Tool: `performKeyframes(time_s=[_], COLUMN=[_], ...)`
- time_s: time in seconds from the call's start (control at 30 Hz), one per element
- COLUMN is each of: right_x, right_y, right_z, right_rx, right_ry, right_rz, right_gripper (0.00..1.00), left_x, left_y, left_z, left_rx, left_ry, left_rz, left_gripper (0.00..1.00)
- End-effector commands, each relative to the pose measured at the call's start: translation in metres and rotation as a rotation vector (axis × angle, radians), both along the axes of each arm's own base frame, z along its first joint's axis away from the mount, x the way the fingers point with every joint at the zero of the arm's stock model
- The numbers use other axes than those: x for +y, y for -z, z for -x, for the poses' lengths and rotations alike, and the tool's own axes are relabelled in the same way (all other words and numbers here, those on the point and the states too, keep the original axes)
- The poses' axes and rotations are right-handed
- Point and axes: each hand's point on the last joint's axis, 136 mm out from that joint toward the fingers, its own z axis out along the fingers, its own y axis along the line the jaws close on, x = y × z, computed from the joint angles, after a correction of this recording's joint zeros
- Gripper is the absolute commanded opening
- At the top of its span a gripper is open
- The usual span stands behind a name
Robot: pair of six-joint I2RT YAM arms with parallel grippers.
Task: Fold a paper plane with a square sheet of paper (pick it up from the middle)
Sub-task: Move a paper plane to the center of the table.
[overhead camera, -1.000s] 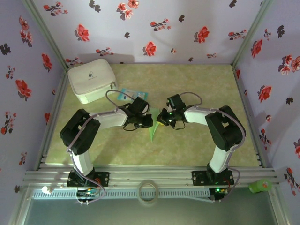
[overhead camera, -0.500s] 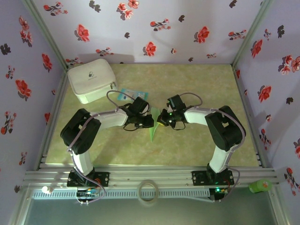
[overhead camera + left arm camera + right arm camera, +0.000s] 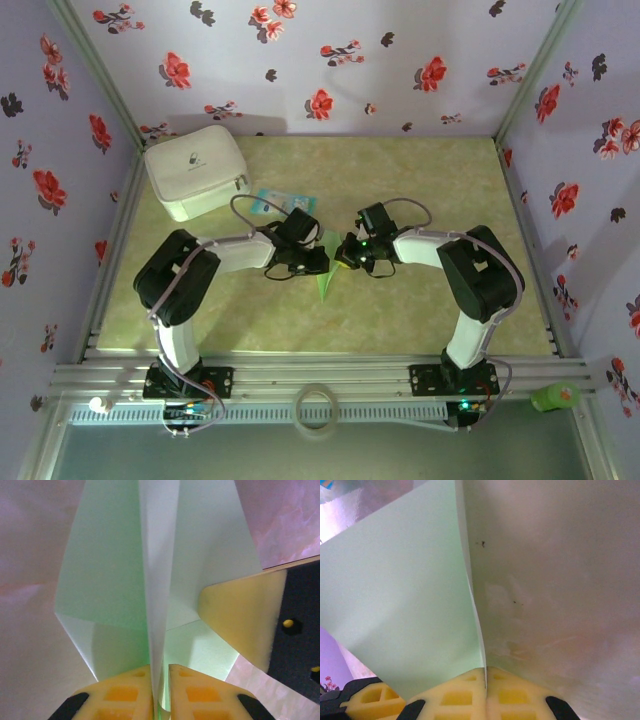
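At the far left of the tabletop sits the white pouch. Just to its right lies the small blue-and-white packet. Further right of the pouch and nearer to me, the left claw is part open around the raised centre fold of the paper plane. The plane is a slim green dart with its tip pointing at the arm bases. Right again, the right claw is clamped on the paper's other edge, its pads pressed flat together.

To me this looks like a late step: the body is already creased, and the two claws are shaping or setting the wings about the keel. The next move would want a gentle, even pull or press so the thin sheet doesn't tear or twist off its crease.

Compared with a second ago, the left arm has leaned a touch away from the pouch toward the plane. The plane itself has barely shifted.
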Motion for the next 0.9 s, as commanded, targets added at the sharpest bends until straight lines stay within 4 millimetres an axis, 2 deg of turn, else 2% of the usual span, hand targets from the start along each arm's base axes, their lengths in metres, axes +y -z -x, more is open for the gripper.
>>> performKeyframes(time_s=[0.0,0.27,0.43,0.5,0.63,0.87], right_x=[0.0,0.0,0.0,0.001,-0.009,-0.038], right_y=[0.008,0.007,0.005,0.0,-0.017,-0.026], right_z=[0.003,0.003,0.002,0.001,-0.006,-0.011], right_rx=[0.025,0.024,0.016,-0.001,-0.067,-0.112], right_ry=[0.008,0.003,0.002,-0.002,0.027,0.094], right_rz=[0.001,-0.004,-0.008,-0.014,0.0,0.051], right_gripper=[0.05,0.06,0.09,0.13,0.28,0.32], left_x=[-0.009,-0.009,-0.007,-0.001,0.016,0.046], left_y=[0.001,0.002,-0.004,-0.005,-0.011,-0.015], left_z=[0.002,0.003,-0.001,-0.004,-0.011,-0.019], left_rx=[0.015,0.018,-0.007,-0.026,-0.077,-0.119], left_ry=[0.027,0.032,0.021,0.006,-0.029,-0.057], left_rz=[0.01,0.005,-0.004,-0.042,-0.127,-0.312], left_gripper=[0.15,0.12,0.05,0.05,0.05,0.07])
